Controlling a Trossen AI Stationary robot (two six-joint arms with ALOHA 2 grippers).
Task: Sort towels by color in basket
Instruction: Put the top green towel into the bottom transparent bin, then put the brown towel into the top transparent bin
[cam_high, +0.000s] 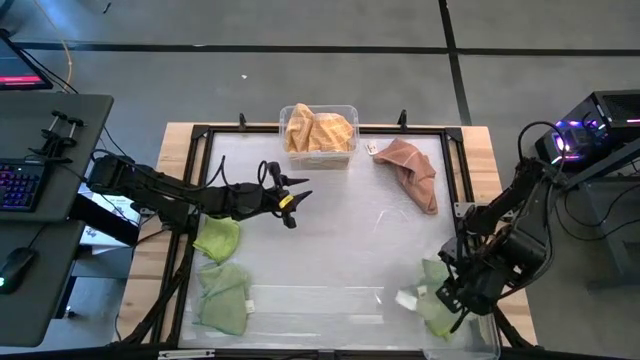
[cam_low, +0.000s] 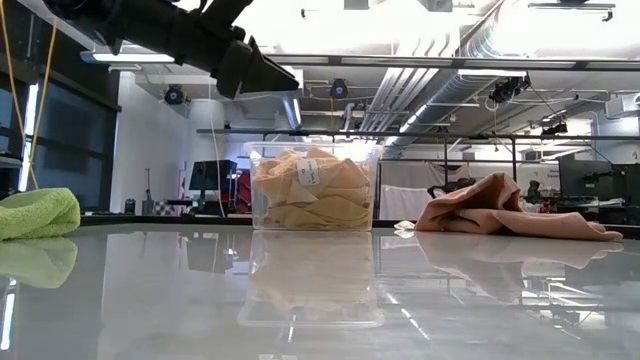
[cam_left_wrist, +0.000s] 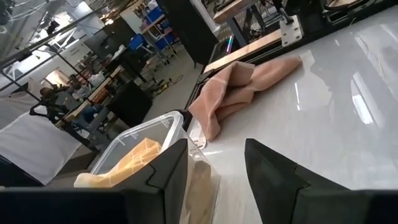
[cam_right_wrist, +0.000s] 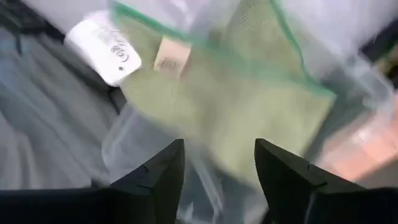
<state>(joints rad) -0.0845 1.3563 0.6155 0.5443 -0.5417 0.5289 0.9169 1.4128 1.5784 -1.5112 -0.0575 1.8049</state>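
Observation:
Several mustard towels (cam_high: 318, 130) fill a clear bin (cam_high: 345, 158) at the table's far edge, and the bin (cam_low: 310, 190) stands mid-picture in the low view. A salmon pink towel (cam_high: 412, 172) lies crumpled on the table to the bin's right. Two light green towels (cam_high: 218, 238) (cam_high: 225, 297) lie near the left edge. My left gripper (cam_high: 298, 205) hovers open over the table's middle, with the bin (cam_left_wrist: 134, 158) and pink towel (cam_left_wrist: 239, 93) ahead of it. My right gripper (cam_high: 442, 298) is open above a green towel (cam_right_wrist: 236, 106) in a clear container (cam_high: 480, 345) at the near right corner.
A black frame (cam_high: 200, 135) borders the glossy white table. A desk with a keyboard (cam_high: 20, 185) stands off the left side, and equipment (cam_high: 590, 125) off the right. Bare table surface (cam_high: 340, 250) lies between the two arms.

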